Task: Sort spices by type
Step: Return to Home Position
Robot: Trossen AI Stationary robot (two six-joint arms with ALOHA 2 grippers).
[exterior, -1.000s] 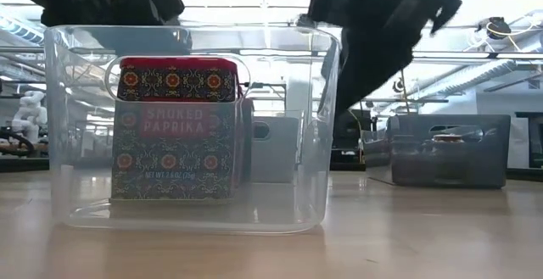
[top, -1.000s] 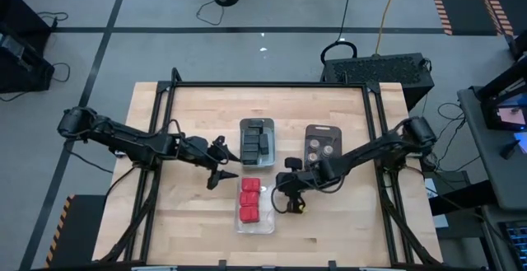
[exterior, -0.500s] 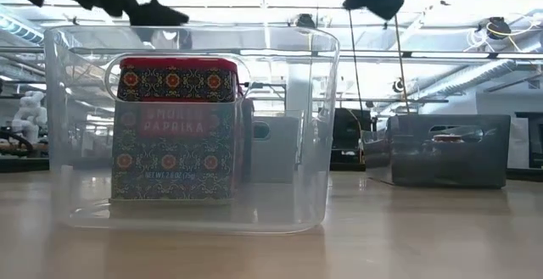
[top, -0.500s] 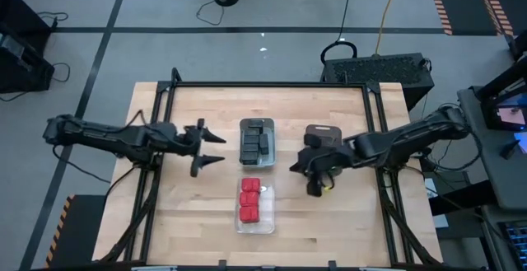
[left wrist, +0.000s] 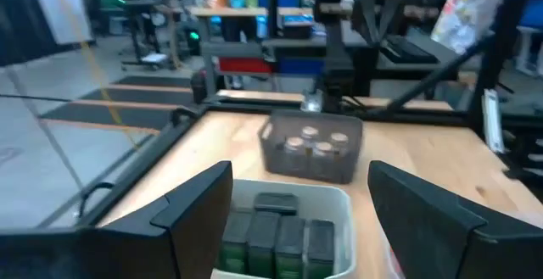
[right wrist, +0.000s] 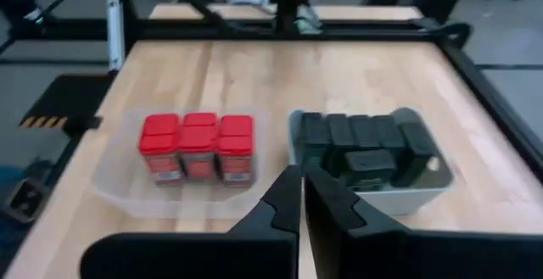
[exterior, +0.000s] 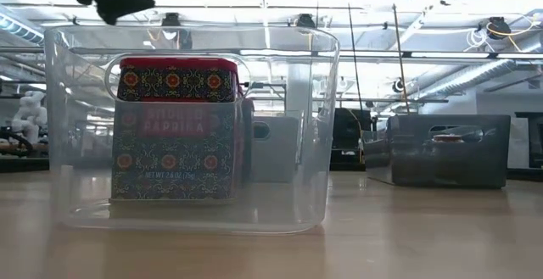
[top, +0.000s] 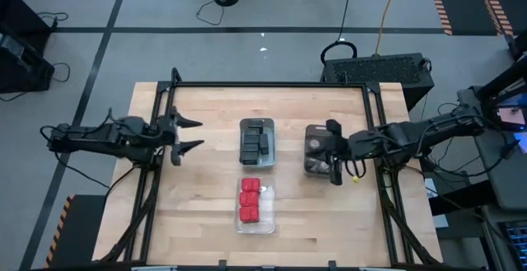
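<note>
Three red-topped tins (top: 249, 201) stand in a clear tray (top: 266, 221) near the table's near edge; in the right wrist view the red tins (right wrist: 197, 146) show side by side. Dark tins (top: 257, 142) fill a second clear tray farther back. Round jars (left wrist: 312, 143) with tan tops stand in the dark smoky tray (top: 310, 131). My left gripper (top: 191, 134) hangs open above bare wood, left of both clear trays. My right gripper (top: 334, 160) is shut and hovers over the right side of the dark tray, touching nothing.
A black frame (top: 263, 85) runs around the tabletop. Bare wood lies left of the clear trays and along the near edge. In the low view the clear tray (exterior: 318, 126) with a red tin (exterior: 174, 135) stands close in front, and the dark tray (exterior: 450, 147) sits behind on the right.
My left gripper has drawn back from beside the red tins' tray toward the table's left and far edges, staying open. My right gripper has risen and moved from beside the red tins' tray toward the right, ending over the dark tray. The tins and jars have stayed put.
</note>
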